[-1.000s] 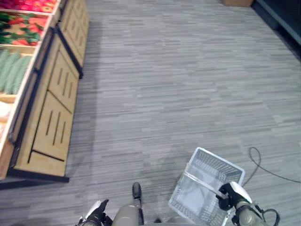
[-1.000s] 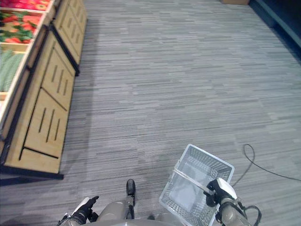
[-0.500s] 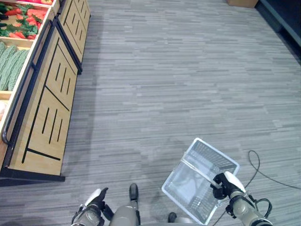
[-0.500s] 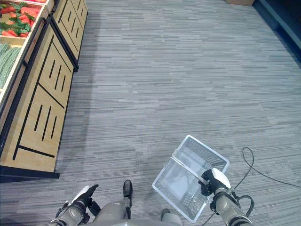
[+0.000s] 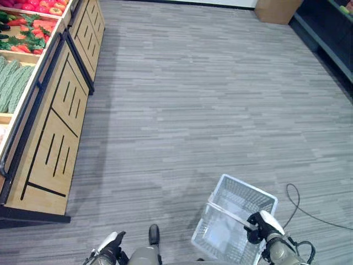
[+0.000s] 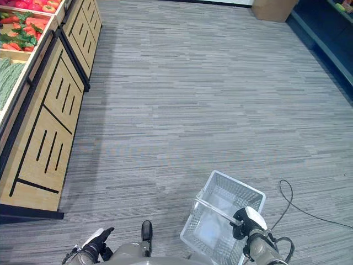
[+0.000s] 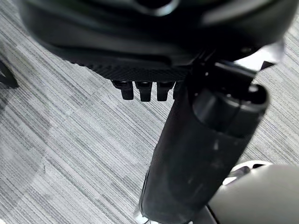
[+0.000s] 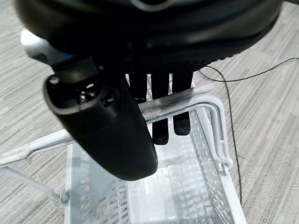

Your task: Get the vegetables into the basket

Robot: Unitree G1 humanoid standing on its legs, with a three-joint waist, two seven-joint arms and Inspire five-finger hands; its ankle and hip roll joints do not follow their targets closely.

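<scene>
A white plastic basket hangs over the grey floor at the lower right, with nothing in it. My right hand is shut on its handle, the fingers curled over the bar. The vegetables lie in a wooden display stand at the far left: green bumpy gourds, orange-red carrots with green leaves, next to red apples. My left hand hangs low at the bottom left, open, holding nothing, well short of the stand.
Wide grey carpet floor lies ahead of me. A cardboard box sits at the far end. A dark shelf unit runs along the right edge.
The whole picture has shifted, so the camera moved. The basket has swung a little in my right hand, which keeps its hold. My left hand stays idle.
</scene>
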